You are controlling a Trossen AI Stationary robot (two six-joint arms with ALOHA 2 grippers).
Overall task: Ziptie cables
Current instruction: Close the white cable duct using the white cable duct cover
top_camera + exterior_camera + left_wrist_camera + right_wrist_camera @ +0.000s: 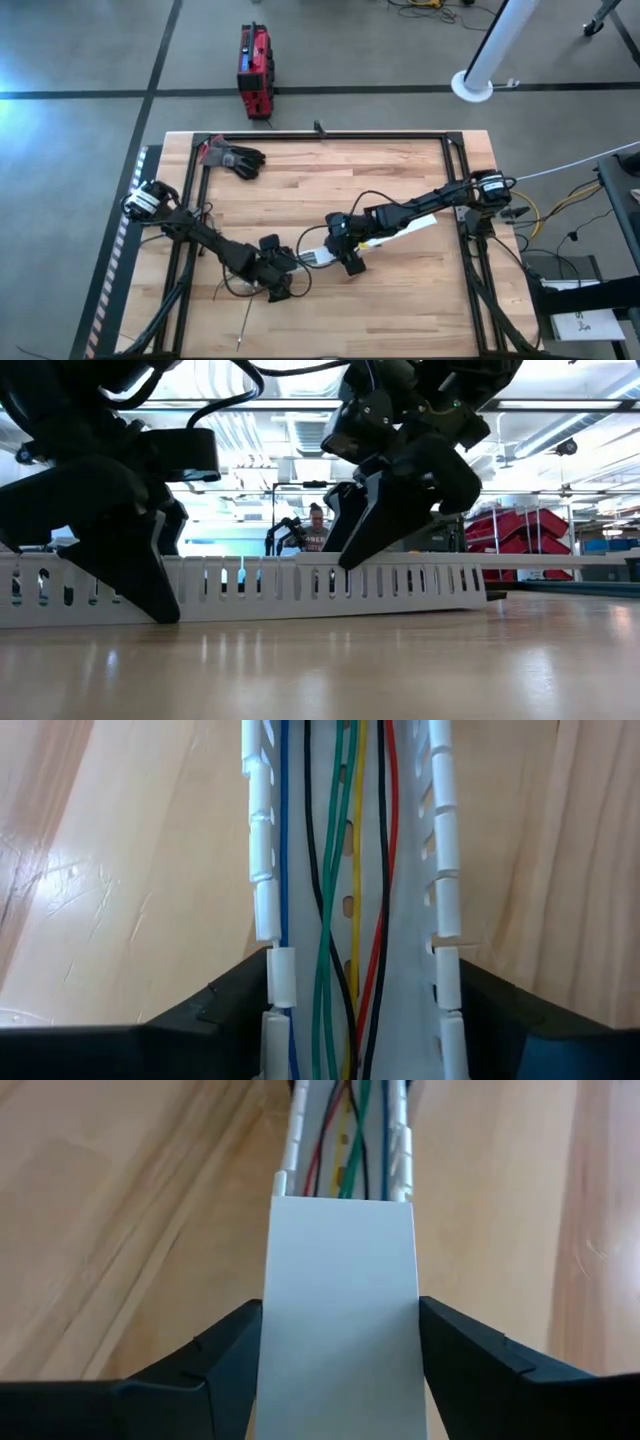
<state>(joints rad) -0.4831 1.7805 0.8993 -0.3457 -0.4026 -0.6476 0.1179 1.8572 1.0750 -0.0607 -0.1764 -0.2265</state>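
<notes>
A long white slotted channel [385,235] lies on the wooden table, and the cables [340,910], blue, black, green, yellow and red, run along its inside. My left gripper [280,280] is shut on the channel near its left end, shown from the side in the low view [140,575]. My right gripper [350,262] is shut on the flat white lid [340,1280], which lies along the channel's top. Beyond the lid's end [340,1205] the cables [350,1120] show uncovered. My left gripper pinches the channel's two slotted side walls [272,970] between its two fingers, which lie across the channel. The fingers slant down from above and reach the table beside it [160,610]. The channel rests on its base on the table. My right gripper pinches the lid's two long edges [270,1340] between its two fingers, a little back from the lid's end. The fingers slant down from above and lie across the lid. The lid lies about level on the channel's top edge [420,558].
A black and red glove [235,158] lies at the table's far left. A thin dark strip [245,325] lies near the front edge. A black frame [330,135] runs round the table. A red case [255,70] stands on the floor behind.
</notes>
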